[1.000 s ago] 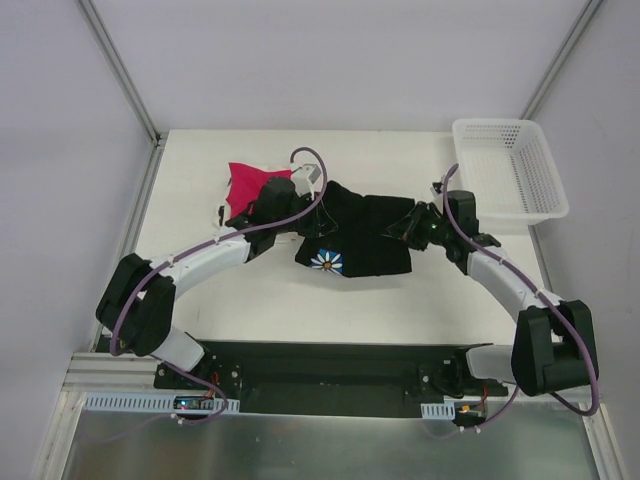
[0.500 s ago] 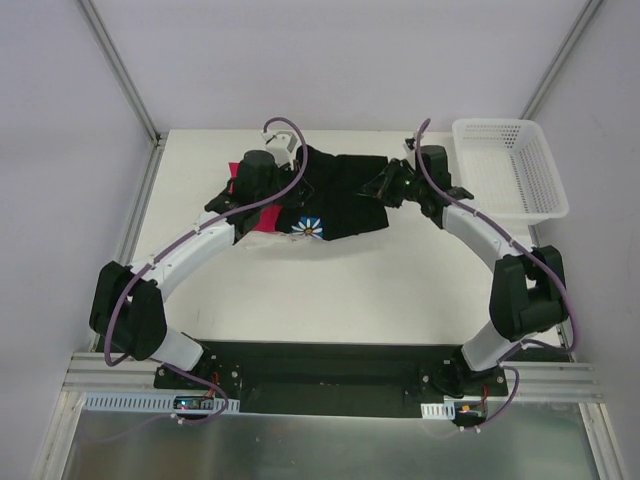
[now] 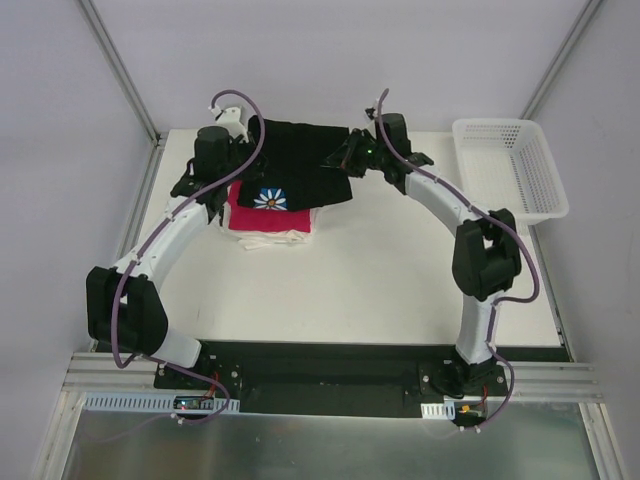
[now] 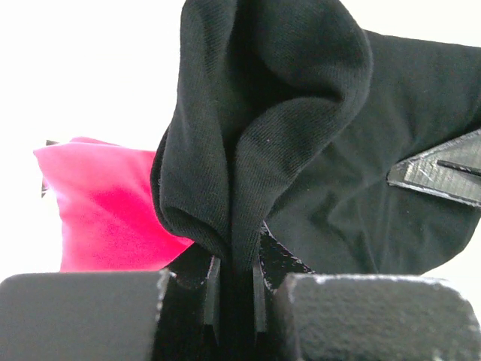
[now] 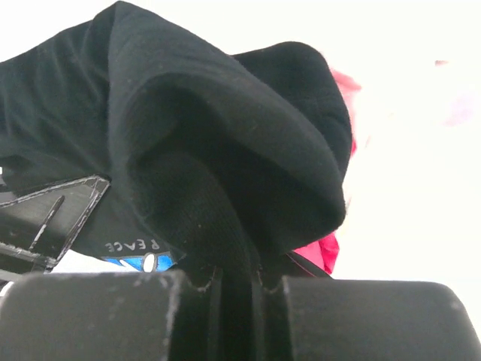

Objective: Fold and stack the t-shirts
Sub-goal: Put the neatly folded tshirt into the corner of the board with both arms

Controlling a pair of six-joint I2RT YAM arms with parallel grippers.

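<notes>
The black t-shirt (image 3: 300,160) with a blue daisy print (image 3: 268,198) hangs stretched between both grippers at the far side of the table. Its lower edge drapes over the magenta t-shirt (image 3: 237,205), which lies on folded white t-shirts (image 3: 275,238). My left gripper (image 3: 248,135) is shut on the shirt's left edge, and my right gripper (image 3: 347,160) is shut on its right edge. In the left wrist view, bunched black cloth (image 4: 255,135) rises from the shut gripper (image 4: 234,259), with the magenta t-shirt (image 4: 105,210) behind. In the right wrist view, black cloth (image 5: 225,150) fills the shut gripper (image 5: 237,274).
A white plastic mesh basket (image 3: 510,170) stands at the table's far right corner. Metal frame posts (image 3: 120,70) rise at the far corners. The arm bases sit on a black plate (image 3: 320,365) at the near edge.
Both arms have carried the black t-shirt from mid-table toward the far left. It now hangs over the magenta and white stack, which was beside it before. Both grips stay shut.
</notes>
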